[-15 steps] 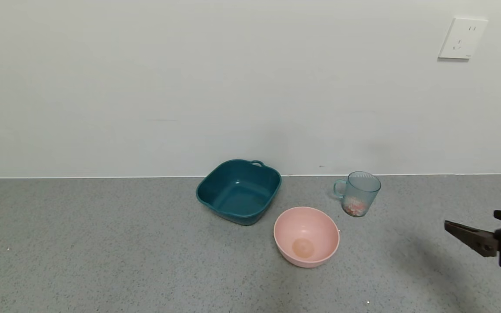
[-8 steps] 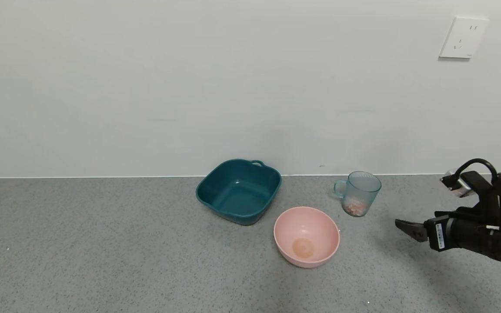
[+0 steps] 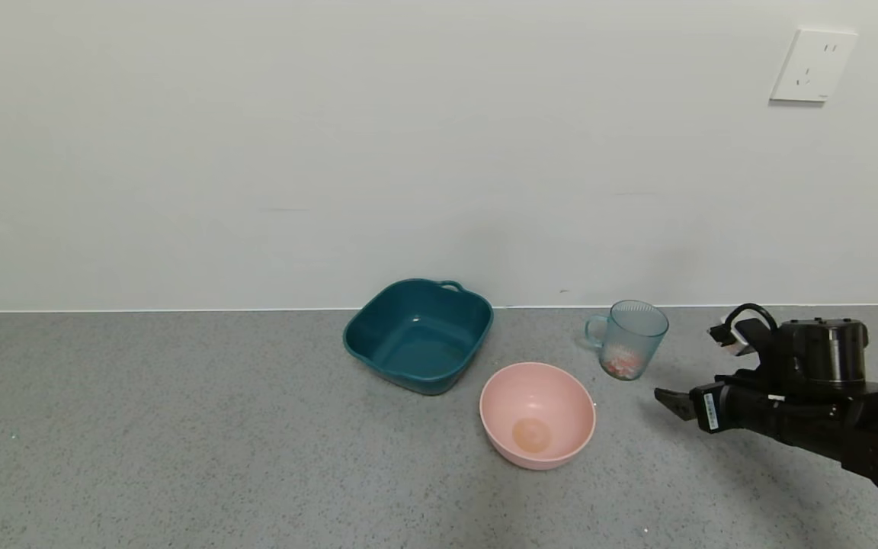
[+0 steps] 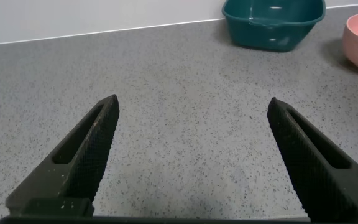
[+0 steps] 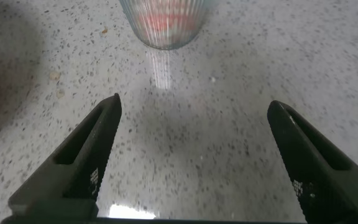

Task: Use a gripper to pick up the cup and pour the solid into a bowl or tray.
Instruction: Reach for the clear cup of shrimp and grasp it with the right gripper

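Near the counter's (image 3: pixel 180 457) back edge, right of its middle, the cup (image 3: pixel 628 349) stands upright with its handle turned toward the left side, so the ribbed side facing the right claw (image 3: pixel 671 402) is free to grasp. That claw hangs low just right of the cup, not touching it, jaws spread wide enough to pass round the body, which I judge to be the line-up for a side grip. The solid (image 3: pixel 622 364) lies heaped in the cup's bottom. The pink bowl (image 3: pixel 537 414) sits just left and nearer the front edge, close enough for a short tip; the teal tub (image 3: pixel 418 334) is behind it.

The head view gives the layout but shows only 1 jaw tip. The right wrist view shows both jaws apart with the cup ahead between them. The left wrist view shows the left claw (image 4: pixel 191 155) open over bare counter, parked well toward the left edge, unseen from the head
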### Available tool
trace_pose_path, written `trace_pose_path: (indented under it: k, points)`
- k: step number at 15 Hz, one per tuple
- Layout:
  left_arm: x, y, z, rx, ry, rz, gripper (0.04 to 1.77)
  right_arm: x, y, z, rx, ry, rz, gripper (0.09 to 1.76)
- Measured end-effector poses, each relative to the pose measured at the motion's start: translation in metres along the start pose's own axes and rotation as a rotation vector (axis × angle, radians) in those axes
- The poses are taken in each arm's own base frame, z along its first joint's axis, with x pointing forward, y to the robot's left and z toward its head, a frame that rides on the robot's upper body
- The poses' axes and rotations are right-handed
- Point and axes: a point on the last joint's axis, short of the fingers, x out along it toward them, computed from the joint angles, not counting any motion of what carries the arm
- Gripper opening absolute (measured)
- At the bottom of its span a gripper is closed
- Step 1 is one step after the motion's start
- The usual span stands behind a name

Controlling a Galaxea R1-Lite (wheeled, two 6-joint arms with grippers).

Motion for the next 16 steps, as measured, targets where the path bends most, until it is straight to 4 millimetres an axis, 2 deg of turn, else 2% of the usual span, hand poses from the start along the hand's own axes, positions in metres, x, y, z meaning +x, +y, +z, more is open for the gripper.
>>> trace_pose_path:
  k: [5, 16]
  points:
    - [0.000, 0.000, 0.000, 0.000, 0.000, 0.000, 1.72, 0.033, -0.004, 0.005, 0.000, -0.047, 0.013, 1.71]
    - [0.000, 0.000, 0.000, 0.000, 0.000, 0.000, 1.72, 0.063, -0.002, 0.040, 0.013, -0.173, 0.064, 1.71]
